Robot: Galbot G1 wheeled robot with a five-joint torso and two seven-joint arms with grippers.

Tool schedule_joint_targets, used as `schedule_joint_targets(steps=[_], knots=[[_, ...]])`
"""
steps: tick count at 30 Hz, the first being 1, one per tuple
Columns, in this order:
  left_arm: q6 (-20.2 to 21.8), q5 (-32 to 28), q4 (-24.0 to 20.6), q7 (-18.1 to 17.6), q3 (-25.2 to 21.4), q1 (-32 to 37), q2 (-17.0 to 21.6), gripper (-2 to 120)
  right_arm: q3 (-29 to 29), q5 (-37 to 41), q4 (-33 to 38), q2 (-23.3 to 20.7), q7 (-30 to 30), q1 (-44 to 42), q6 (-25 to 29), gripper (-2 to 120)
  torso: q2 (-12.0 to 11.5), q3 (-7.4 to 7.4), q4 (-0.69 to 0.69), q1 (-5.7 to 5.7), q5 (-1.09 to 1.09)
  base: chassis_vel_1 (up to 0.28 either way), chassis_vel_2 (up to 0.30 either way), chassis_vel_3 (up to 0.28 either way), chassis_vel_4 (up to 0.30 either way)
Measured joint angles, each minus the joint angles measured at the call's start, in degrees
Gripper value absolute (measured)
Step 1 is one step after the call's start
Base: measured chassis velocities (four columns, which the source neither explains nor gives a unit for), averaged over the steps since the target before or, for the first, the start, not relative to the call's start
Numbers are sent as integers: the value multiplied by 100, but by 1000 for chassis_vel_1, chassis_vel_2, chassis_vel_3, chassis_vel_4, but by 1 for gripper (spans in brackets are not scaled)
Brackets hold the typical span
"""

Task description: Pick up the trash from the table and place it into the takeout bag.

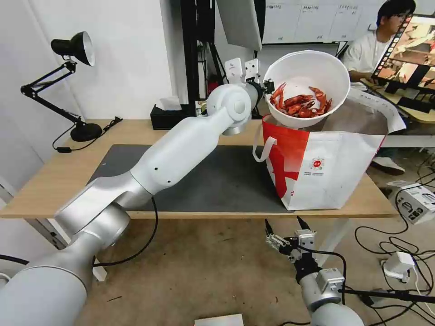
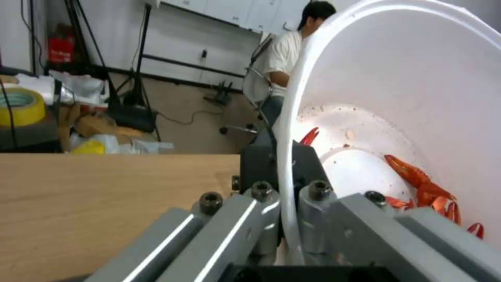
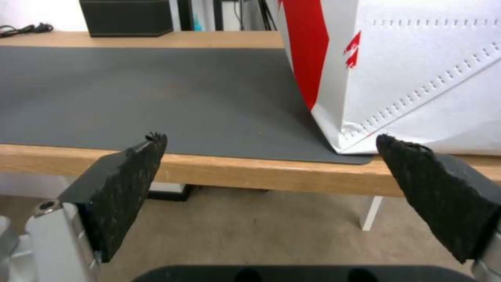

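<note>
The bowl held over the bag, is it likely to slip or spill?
Held by its thin rim alone, the bowl could pivot in the left gripper. It is tilted, so the loose scraps may slide out. It looks light and stiff.

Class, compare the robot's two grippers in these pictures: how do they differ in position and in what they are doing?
The left gripper is raised above the table, beside the takeout bag's mouth; the right gripper is held lower, just in front of the table's front edge, near table-top height.
The left gripper is shut on the rim of the white bowl, which is tilted with red-orange scraps inside; the right gripper is open and holds nothing.
Both have paired dark fingers.
</note>
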Motion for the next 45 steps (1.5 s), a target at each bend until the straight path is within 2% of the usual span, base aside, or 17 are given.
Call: schedule_joint_targets(steps=[8,24,32,40,45], knots=[[-172,333,-168,372,220,65,89,0,0,0,0,0,0,0,0,100,0,0,0,0,0,0,0,0,0],[-336,719,-117,506,448,63,142,0,0,0,0,0,0,0,0,100,0,0,0,0,0,0,0,0,0],[-338,707,-309,608,545,137,308,0,0,0,0,0,0,0,0,100,0,0,0,0,0,0,0,0,0],[-200,627,-587,786,668,137,601,0,0,0,0,0,0,0,0,100,0,0,1,0,-1,0,0,0,0],[44,623,-761,945,749,122,778,0,0,0,0,0,0,0,0,100,0,0,1,0,-1,0,0,0,0]])
